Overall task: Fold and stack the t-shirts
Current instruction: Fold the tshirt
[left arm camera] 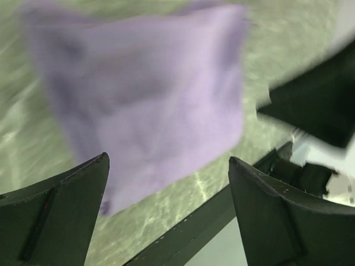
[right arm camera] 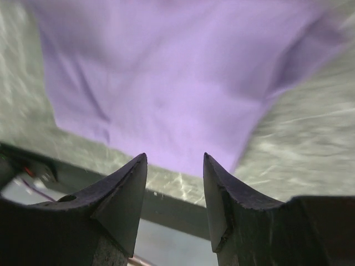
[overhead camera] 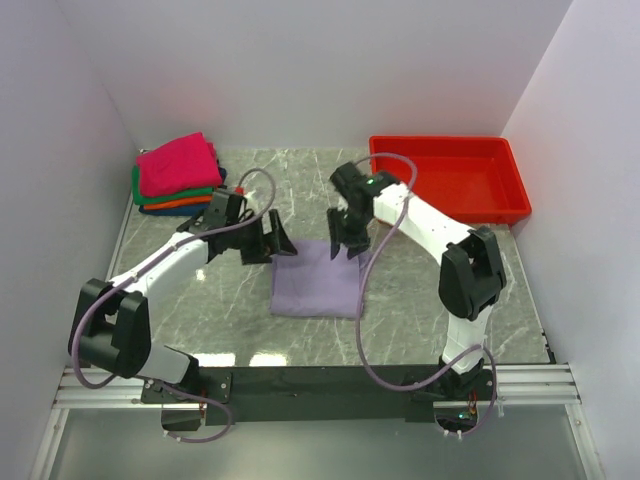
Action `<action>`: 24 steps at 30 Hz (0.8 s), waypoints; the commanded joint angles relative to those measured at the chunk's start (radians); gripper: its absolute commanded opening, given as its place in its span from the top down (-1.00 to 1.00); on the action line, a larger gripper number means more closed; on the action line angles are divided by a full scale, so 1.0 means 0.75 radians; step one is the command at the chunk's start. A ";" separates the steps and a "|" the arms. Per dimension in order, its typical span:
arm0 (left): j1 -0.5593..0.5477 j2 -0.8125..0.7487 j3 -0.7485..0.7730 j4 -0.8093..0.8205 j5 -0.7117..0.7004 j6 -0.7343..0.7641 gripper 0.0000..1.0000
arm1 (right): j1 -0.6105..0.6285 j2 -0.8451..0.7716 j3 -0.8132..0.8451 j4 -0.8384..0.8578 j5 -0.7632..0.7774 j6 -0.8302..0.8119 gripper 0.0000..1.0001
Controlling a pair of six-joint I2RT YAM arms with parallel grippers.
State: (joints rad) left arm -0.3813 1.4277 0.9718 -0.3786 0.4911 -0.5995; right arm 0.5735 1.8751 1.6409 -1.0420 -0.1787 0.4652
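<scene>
Marble table (overhead camera: pixel 420 290) holds one square-folded lilac shirt (overhead camera: pixel 318 280) and four folded shirts (overhead camera: pixel 178 172) stacked at ten o'clock, with left gripper (overhead camera: pixel 272 240) and right gripper (overhead camera: pixel 349 243) both spread apart.

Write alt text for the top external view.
A folded lilac t-shirt lies mid-table between two robot arms; the left end effector and right end effector hover open near its far edge. Far left sit stacked folded shirts, far right a red tray.

Your top view looks down from the near side; both wrist views sit close above the shared lavender t-shirt (overhead camera: pixel 318 282).
</scene>
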 commanded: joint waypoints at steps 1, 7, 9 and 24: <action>0.066 -0.026 -0.107 0.000 -0.021 -0.068 -0.89 | 0.086 -0.005 -0.118 0.074 -0.064 0.026 -0.04; 0.101 -0.046 -0.254 0.114 -0.035 -0.156 -0.99 | 0.123 0.044 -0.328 0.213 -0.111 0.061 -0.04; 0.105 -0.059 -0.300 0.141 -0.051 -0.180 -0.99 | 0.121 0.073 -0.376 0.228 -0.107 0.049 -0.04; 0.112 -0.049 -0.586 0.694 -0.050 -0.258 -0.99 | 0.121 0.091 -0.458 0.268 -0.118 0.022 -0.04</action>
State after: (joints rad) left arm -0.2996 1.3975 0.5716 -0.0444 0.4232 -0.7837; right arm 0.6685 1.9434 1.3163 -0.8742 -0.2676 0.4927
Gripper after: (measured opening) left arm 0.993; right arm 0.519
